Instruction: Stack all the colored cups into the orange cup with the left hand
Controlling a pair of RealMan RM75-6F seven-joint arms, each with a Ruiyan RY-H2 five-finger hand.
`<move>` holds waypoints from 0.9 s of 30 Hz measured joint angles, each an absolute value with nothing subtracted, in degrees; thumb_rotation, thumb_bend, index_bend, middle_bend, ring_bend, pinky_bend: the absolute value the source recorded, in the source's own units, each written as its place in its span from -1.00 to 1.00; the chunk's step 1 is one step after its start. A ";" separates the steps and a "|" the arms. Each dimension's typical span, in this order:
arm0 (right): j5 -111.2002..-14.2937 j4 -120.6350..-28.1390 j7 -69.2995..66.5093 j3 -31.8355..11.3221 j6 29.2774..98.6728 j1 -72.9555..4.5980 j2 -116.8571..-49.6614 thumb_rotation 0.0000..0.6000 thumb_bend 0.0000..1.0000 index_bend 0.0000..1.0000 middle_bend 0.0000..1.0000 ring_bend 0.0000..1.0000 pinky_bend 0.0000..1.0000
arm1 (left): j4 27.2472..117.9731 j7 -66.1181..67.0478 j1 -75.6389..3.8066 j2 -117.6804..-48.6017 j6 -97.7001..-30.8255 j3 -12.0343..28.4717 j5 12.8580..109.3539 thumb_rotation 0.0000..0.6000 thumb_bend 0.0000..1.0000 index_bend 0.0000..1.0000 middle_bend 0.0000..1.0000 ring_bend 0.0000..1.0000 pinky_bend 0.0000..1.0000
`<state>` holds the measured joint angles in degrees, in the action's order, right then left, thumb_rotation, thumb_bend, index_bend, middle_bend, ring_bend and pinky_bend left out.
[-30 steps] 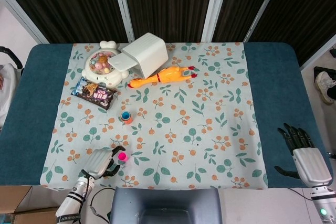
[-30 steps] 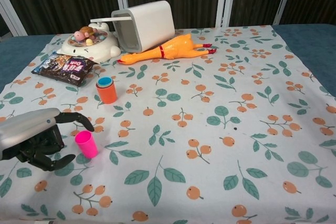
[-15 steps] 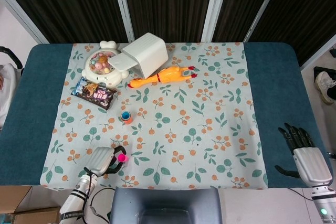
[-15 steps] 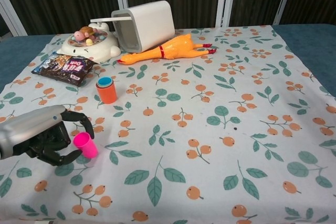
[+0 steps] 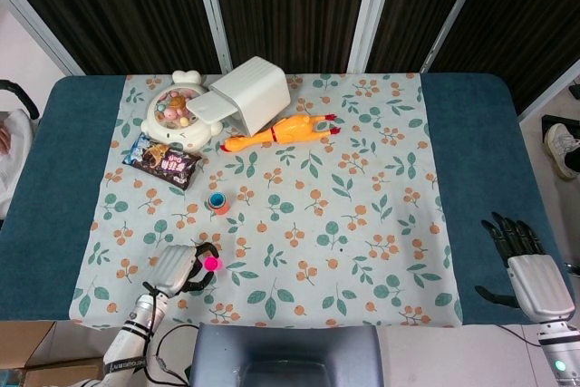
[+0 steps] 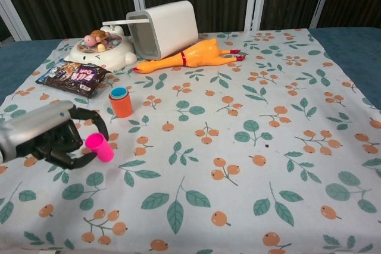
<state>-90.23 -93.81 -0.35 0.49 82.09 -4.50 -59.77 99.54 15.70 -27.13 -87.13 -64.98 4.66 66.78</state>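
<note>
Near the front left corner of the bench (image 6: 333, 46), over the flowered cloth (image 6: 250, 147), the pink cup (image 6: 99, 148) is held by the left robot hand (image 6: 50, 138), whose fingers are curled around it so that it is pinched between thumb and fingertips; the cup is tilted, with its open mouth turned toward the palm and its base pointing out to the right. In the head view the same cup (image 5: 211, 263) is seen at the fingertips of that robot hand (image 5: 177, 268). Whether the cup is clear of the cloth cannot be told for certain, though it appears lifted. The orange cup (image 6: 121, 104) stands upright a little further back, with a blue cup (image 6: 118, 93) already nested inside it. The pink cup is judged to be light, thin, stiff plastic with a smooth, tapered wall, so it is likely to slip or pivot in a loose pinch; a hold around the upper wall near the rim, with opposing pressure, is thought safest, and little force should be needed. It must be turned upright before it is lowered in. The right robot hand (image 5: 526, 265) is seen at the right edge, well apart, fingers spread and holding nothing.
</note>
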 measured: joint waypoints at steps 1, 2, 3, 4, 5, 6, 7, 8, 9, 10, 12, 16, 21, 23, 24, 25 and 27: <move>-90.16 -93.83 -0.43 0.45 82.11 -4.49 -59.75 1.00 -0.59 -1.00 -1.00 -1.00 -1.00 | 99.97 15.55 -27.37 -86.71 -65.05 5.55 66.60 1.00 -0.25 0.04 1.00 1.00 1.00; -90.10 -93.84 -0.50 0.39 82.16 -4.48 -59.74 1.00 -0.59 -1.00 -1.00 -1.00 -1.00 | 100.36 15.43 -27.67 -86.27 -65.06 6.57 66.27 1.00 -0.24 0.04 1.00 1.00 1.00; -90.08 -93.84 -0.54 0.36 82.21 -4.47 -59.75 1.00 -0.59 -1.00 -1.00 -1.00 -1.00 | 100.82 15.33 -28.17 -85.68 -64.98 8.07 65.52 1.00 -0.24 0.04 1.00 1.00 1.00; -90.09 -93.82 -0.49 0.35 82.23 -4.47 -59.77 1.00 -0.59 -1.00 -1.00 -1.00 -1.00 | 101.10 15.29 -28.61 -85.28 -64.79 9.18 64.69 1.00 -0.24 0.04 1.00 1.00 1.00; -90.08 -93.80 -0.38 0.35 82.22 -4.47 -59.80 1.00 -0.59 -1.00 -1.00 -1.00 -1.00 | 101.31 15.28 -29.10 -84.90 -64.49 10.17 63.65 1.00 -0.23 0.04 1.00 1.00 1.00; -90.07 -93.78 -0.16 0.36 82.17 -4.48 -59.85 1.00 -0.59 -1.00 -1.00 -1.00 -1.00 | 101.45 15.38 -29.86 -84.49 -63.96 11.46 61.98 1.00 -0.23 0.04 1.00 1.00 1.00; -90.05 -93.78 0.03 0.36 82.13 -4.49 -59.89 1.00 -0.59 -1.00 -1.00 -1.00 -1.00 | 101.42 15.55 -30.53 -84.25 -63.54 12.47 60.56 1.00 -0.23 0.04 1.00 1.00 1.00; -90.03 -93.77 0.24 0.36 82.07 -4.51 -59.94 1.00 -0.59 -1.00 -1.00 -1.00 -1.00 | 101.27 15.80 -31.26 -84.11 -63.13 13.46 59.05 1.00 -0.23 0.04 1.00 1.00 1.00; -90.00 -93.78 0.47 0.36 81.99 -4.55 -60.02 1.00 -0.59 -1.00 -1.00 -1.00 -1.00 | 100.85 16.23 -32.30 -84.06 -62.61 14.73 56.91 1.00 -0.23 0.04 1.00 1.00 1.00; -89.94 -93.79 0.54 0.33 81.95 -4.57 -60.06 1.00 -0.59 -1.00 -1.00 -1.00 -1.00 | 100.36 16.62 -33.14 -84.13 -62.24 15.64 55.22 1.00 -0.23 0.04 1.00 1.00 1.00; -89.78 -93.80 0.52 0.22 81.97 -4.59 -60.09 1.00 -0.59 -1.00 -1.00 -1.00 -1.00 | 98.66 17.73 -35.19 -84.56 -61.47 17.53 51.31 1.00 -0.23 0.04 1.00 1.00 1.00; -89.50 -93.75 0.28 0.05 81.78 -4.71 -60.01 1.00 -0.59 -1.00 -1.00 -1.00 -1.00 | 93.66 20.33 -38.55 -86.55 -60.88 19.51 46.54 1.00 -0.23 0.04 1.00 1.00 1.00; -89.07 -93.75 0.13 -0.18 81.55 -4.85 -59.89 1.00 -0.59 -1.00 -1.00 -1.00 -1.00 | 88.32 22.54 -42.15 -89.78 -60.70 21.06 42.24 1.00 -0.23 0.04 1.00 1.00 1.00; -89.01 -93.77 0.04 -0.20 81.54 -4.85 -59.87 1.00 -0.59 -1.00 -1.00 -1.00 -1.00 | 87.90 22.77 -42.64 -90.17 -60.69 21.26 41.64 1.00 -0.23 0.04 1.00 1.00 1.00; -88.98 -93.76 0.06 -0.21 81.52 -4.86 -59.86 1.00 -0.59 -1.00 -1.00 -1.00 -1.00 | 87.70 22.85 -42.86 -90.32 -60.66 21.25 41.39 1.00 -0.23 0.04 1.00 1.00 1.00; -88.99 -93.76 0.12 -0.20 81.51 -4.86 -59.87 1.00 -0.59 -1.00 -1.00 -1.00 -1.00 | 87.54 22.95 -43.05 -90.46 -60.62 21.21 41.14 1.00 -0.23 0.04 1.00 1.00 1.00; -89.06 -93.79 0.19 -0.15 81.53 -4.84 -59.87 1.00 -0.59 -1.00 -1.00 -1.00 -1.00 | 87.05 23.30 -43.43 -90.79 -60.60 20.93 40.79 1.00 -0.23 0.04 1.00 1.00 1.00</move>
